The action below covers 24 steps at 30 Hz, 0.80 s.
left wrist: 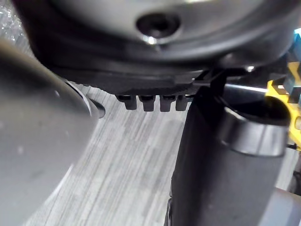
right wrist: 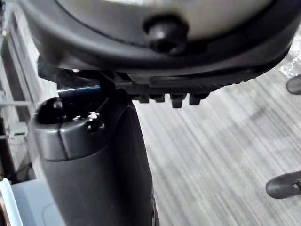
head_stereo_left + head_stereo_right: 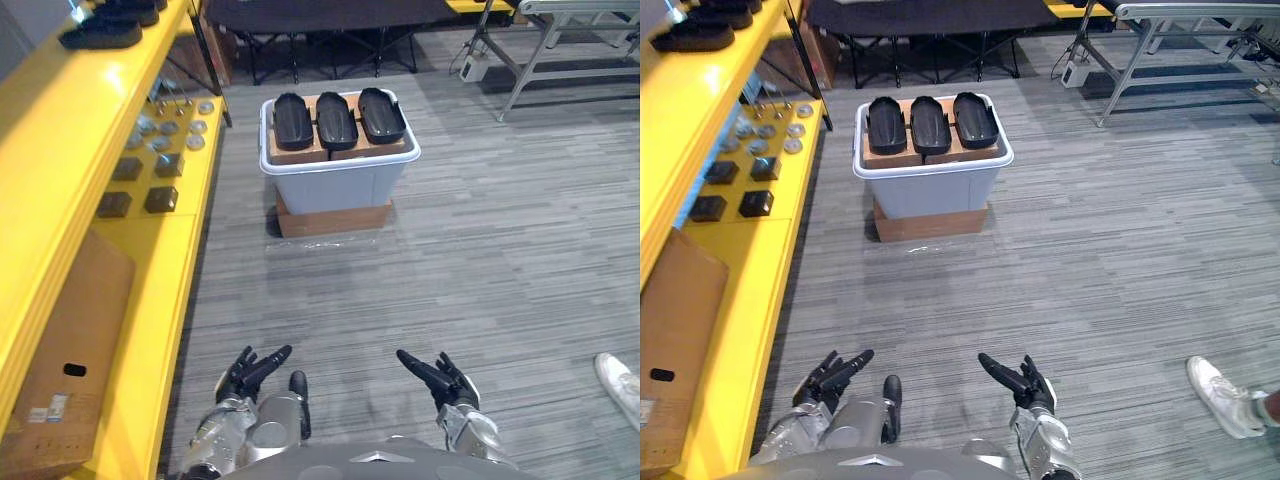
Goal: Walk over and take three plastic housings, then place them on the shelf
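Left eye view | three plastic housings (image 3: 340,120) seen side by side atop white bin (image 3: 335,188), upper centre, long axes running up-frame | left hand (image 3: 243,378), right hand (image 3: 449,388) held open, empty, bottom edge, judged equally distant

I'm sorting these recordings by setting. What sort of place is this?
Probably a workshop or small factory floor: a yellow shelf holds small metal parts on the robot's left, and a white bin topped with three black plastic housings stands ahead.

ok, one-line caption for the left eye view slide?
Approach: left hand and right hand open and empty, three housings side by side atop a white bin ahead, yellow shelf at left.
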Motion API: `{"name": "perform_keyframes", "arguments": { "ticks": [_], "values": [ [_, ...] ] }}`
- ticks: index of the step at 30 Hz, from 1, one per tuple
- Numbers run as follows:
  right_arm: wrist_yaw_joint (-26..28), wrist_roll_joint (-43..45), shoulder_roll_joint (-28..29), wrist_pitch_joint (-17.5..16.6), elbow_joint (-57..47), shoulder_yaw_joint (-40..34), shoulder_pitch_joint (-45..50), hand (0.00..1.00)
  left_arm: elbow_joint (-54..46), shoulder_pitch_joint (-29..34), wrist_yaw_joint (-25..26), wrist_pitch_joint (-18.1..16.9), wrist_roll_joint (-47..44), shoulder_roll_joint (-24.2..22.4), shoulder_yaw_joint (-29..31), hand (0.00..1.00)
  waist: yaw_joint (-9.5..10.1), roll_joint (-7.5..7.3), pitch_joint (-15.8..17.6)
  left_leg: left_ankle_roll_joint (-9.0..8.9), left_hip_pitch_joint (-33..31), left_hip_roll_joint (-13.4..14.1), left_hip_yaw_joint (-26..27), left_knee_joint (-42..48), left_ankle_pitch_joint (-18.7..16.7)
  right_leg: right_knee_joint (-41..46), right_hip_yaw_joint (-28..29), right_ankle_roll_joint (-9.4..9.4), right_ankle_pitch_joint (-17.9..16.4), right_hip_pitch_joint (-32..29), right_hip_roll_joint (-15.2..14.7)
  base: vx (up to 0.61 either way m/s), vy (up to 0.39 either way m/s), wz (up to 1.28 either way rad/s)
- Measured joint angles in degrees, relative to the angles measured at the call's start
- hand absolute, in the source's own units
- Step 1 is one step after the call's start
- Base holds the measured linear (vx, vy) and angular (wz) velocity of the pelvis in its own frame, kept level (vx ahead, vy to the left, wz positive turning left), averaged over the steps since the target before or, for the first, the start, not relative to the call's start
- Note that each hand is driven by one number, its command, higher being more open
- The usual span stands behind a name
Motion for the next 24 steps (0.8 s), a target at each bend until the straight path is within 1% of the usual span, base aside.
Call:
{"name": "perform_keyframes", "arguments": {
  "ticks": [1,2,3,4,5,6,7,8,9,10,11,12,13,14,15,16,17,18,19,21,22,23,24],
  "values": [
    [0.1,-0.2,0.2,0.0,0.0,0.0,-0.2,1.00,1.0,0.2,0.0,-0.1,0.5,0.4,-0.3,1.00,0.16,-0.90,0.0,0.79,1.9,-0.9,0.9,-0.7,-1.5,12.5,1.1,1.87,-1.2,-5.0,-2.8,0.48,0.204,-0.16],
    [0.0,-0.8,0.6,-0.2,0.2,0.3,-0.4,1.00,1.9,0.3,0.0,-0.1,0.3,1.5,-0.9,1.00,0.16,-2.34,0.5,2.02,5.0,-3.0,1.6,-1.5,-3.0,27.7,1.4,3.12,0.0,-11.0,-7.4,0.41,0.155,-0.10],
    [-0.1,-0.9,0.7,-0.2,1.0,0.8,-0.5,1.00,1.9,0.3,0.3,-0.2,0.3,2.0,-1.1,1.00,-0.07,-3.03,0.9,3.03,6.8,-4.0,1.6,-1.5,-3.8,34.3,1.0,2.69,-0.3,-13.1,-9.5,0.42,0.108,0.03],
    [-0.3,-1.3,0.7,-0.1,2.3,1.5,-0.5,1.00,2.0,0.4,0.6,-0.4,0.3,2.1,-1.2,1.00,-0.30,-3.06,1.0,3.63,9.3,-4.3,1.7,-0.9,-5.3,39.5,0.6,1.42,-1.3,-14.9,-11.0,0.42,0.082,0.12],
    [-1.0,-1.4,0.7,-0.5,3.3,2.9,0.1,1.00,2.1,0.9,0.9,-1.1,0.4,2.1,-1.8,1.00,-0.32,-2.37,1.0,3.70,12.8,-4.1,1.3,-1.6,-6.5,40.9,-1.1,-0.07,-2.6,-16.1,-11.0,0.41,0.065,0.11],
    [-1.2,-1.4,0.6,-1.2,3.2,3.2,0.2,1.00,1.9,1.0,0.9,-1.4,0.3,2.1,-2.2,1.00,-0.39,-1.98,1.0,3.69,14.6,-3.9,1.1,-2.3,-6.5,39.5,-2.2,-0.12,-3.5,-16.7,-10.7,0.40,0.028,0.19],
    [-1.2,-1.2,0.4,-1.6,3.2,3.3,-0.3,1.00,1.5,0.5,0.9,-1.4,0.3,2.0,-2.9,1.00,-0.72,-1.01,0.9,3.61,16.5,-2.5,0.4,-3.5,-6.6,33.9,-5.3,-0.64,-4.1,-18.0,-8.9,0.37,-0.028,0.25],
    [-1.6,-1.2,0.3,-1.6,3.1,3.5,-0.5,1.00,1.5,-0.4,0.8,-1.3,0.3,1.9,-3.5,1.00,-0.88,0.02,0.8,2.98,16.9,-0.9,-0.1,-3.5,-6.9,28.0,-6.9,-0.64,-4.1,-19.2,-6.9,0.43,-0.070,0.31],
    [-2.1,-1.3,0.1,-1.6,3.1,3.6,-1.3,1.00,0.8,-1.1,0.6,-1.2,0.3,2.1,-4.0,1.00,-0.79,1.02,1.3,1.96,17.5,1.3,-0.6,-3.5,-7.5,19.4,-7.5,0.27,-3.3,-20.9,-4.3,0.40,-0.114,0.32],
    [-2.2,-1.3,0.1,-1.5,3.1,3.7,-1.7,1.00,-0.1,-2.1,0.2,-1.1,-0.1,2.5,-4.1,1.00,-0.74,1.03,1.4,0.12,18.2,2.9,-1.3,-3.5,-8.6,8.0,-6.5,1.67,0.4,-22.4,-2.7,0.33,-0.127,0.24],
    [-2.2,-1.4,0.2,-1.3,3.1,4.2,-1.6,1.00,-0.2,-2.2,0.1,-1.1,-0.5,2.9,-4.1,1.00,-0.68,0.77,1.4,-0.83,18.6,3.1,-1.3,-3.5,-9.2,3.7,-5.9,1.66,3.2,-22.4,-2.5,0.35,-0.194,0.20],
    [-2.2,-2.4,0.4,-1.1,3.1,4.8,-1.3,1.00,-0.2,-2.1,0.0,-0.9,-1.5,3.2,-4.1,1.00,-0.63,-0.89,1.0,-2.98,19.6,3.0,-1.3,-3.0,-10.5,-2.2,-4.4,1.95,8.5,-22.3,-2.4,0.31,-0.203,0.08],
    [-2.2,-2.5,0.6,-1.0,3.1,4.9,-0.9,1.00,-0.2,-2.0,-0.1,-0.7,-2.2,4.0,-4.0,1.00,-0.49,-1.64,0.9,-3.95,20.5,2.8,-1.4,-2.9,-11.7,-4.9,-3.2,2.06,11.9,-22.0,-2.5,0.41,-0.316,0.20],
    [-2.2,-2.7,1.0,-0.9,3.3,5.1,-0.1,1.00,0.0,-1.6,-0.1,0.1,-3.0,4.6,-4.0,1.00,-0.59,-3.50,0.4,-4.94,22.3,2.4,-2.6,-2.2,-14.5,-5.2,-1.6,-0.43,21.3,-21.4,-3.1,0.39,-0.299,0.17],
    [-2.3,-3.2,-0.4,-0.2,4.2,5.0,-0.7,1.00,0.9,-2.0,-0.3,0.6,-3.9,3.1,-4.1,1.00,-0.64,-0.08,0.2,-5.96,22.9,5.5,-3.1,-1.4,-16.0,-2.0,-2.4,-1.21,17.8,-21.6,-0.7,0.36,-0.273,0.20],
    [-2.2,-3.2,-0.8,0.0,4.3,4.7,-0.7,1.00,1.1,-2.0,-0.9,0.6,-4.2,2.6,-4.0,1.00,-0.97,0.67,-0.1,-6.32,22.5,6.6,-3.3,-1.1,-16.2,-1.8,-2.7,-2.14,16.4,-22.0,0.3,0.32,-0.222,0.06],
    [-2.1,-3.2,-1.6,0.3,4.4,4.4,-0.8,1.00,1.2,-2.0,-1.0,0.7,-4.7,1.4,-4.1,1.00,-1.13,2.08,-0.7,-6.99,21.7,8.2,-3.6,-0.4,-15.9,-0.4,-3.8,-2.90,14.4,-23.1,1.4,0.30,-0.238,0.12],
    [-2.1,-3.2,-1.9,0.7,4.4,4.3,-1.2,1.00,2.0,-2.4,-1.0,1.0,-4.8,0.6,-4.1,1.00,-1.30,2.27,-0.8,-7.72,19.8,8.7,-4.3,2.3,-14.6,0.3,-4.3,-3.42,13.2,-23.5,1.7,0.28,-0.255,0.07],
    [-2.1,-3.3,-1.9,0.8,4.4,4.3,-1.3,1.00,2.3,-2.3,-1.0,1.0,-4.8,0.2,-4.1,1.00,-1.33,2.30,-0.9,-8.07,18.4,9.0,-4.8,4.8,-13.9,0.1,-4.4,-3.70,12.8,-23.4,1.9,0.23,-0.250,0.07],
    [-1.5,-3.1,-1.9,1.1,4.8,4.4,-1.1,1.00,2.9,-2.0,-0.5,1.2,-4.8,-0.6,-3.9,1.00,-1.62,2.91,-1.2,-9.42,10.6,11.4,-6.3,20.0,-9.9,-2.8,-5.7,-4.20,12.4,-20.6,4.0,0.22,-0.232,0.14],
    [-0.5,-2.8,-1.8,1.3,5.7,4.5,-0.9,1.00,2.7,-2.2,-0.2,0.1,-5.4,-0.5,-3.7,1.00,-1.43,3.41,-1.2,-9.66,5.7,13.9,-5.8,30.5,-3.1,-6.0,-6.6,-4.45,12.2,-17.1,5.6,0.26,-0.196,0.23],
    [-0.4,-2.6,-1.8,1.4,5.8,4.3,-0.6,1.00,2.6,-2.3,0.0,-0.4,-5.8,-0.6,-3.6,1.00,-1.32,3.58,-1.2,-10.05,4.0,15.0,-5.5,34.1,-1.9,-7.2,-6.8,-4.50,12.2,-15.3,6.2,0.22,-0.144,0.16],
    [-0.5,-2.8,-1.9,1.4,6.1,3.5,-0.4,1.00,2.6,-2.2,0.0,-1.1,-6.0,-0.8,-3.3,1.00,-1.16,3.63,-1.2,-10.08,2.4,16.2,-4.4,37.3,-3.8,-8.6,-7.0,-4.58,12.2,-13.3,6.8,0.23,-0.105,0.04]
  ]
}}
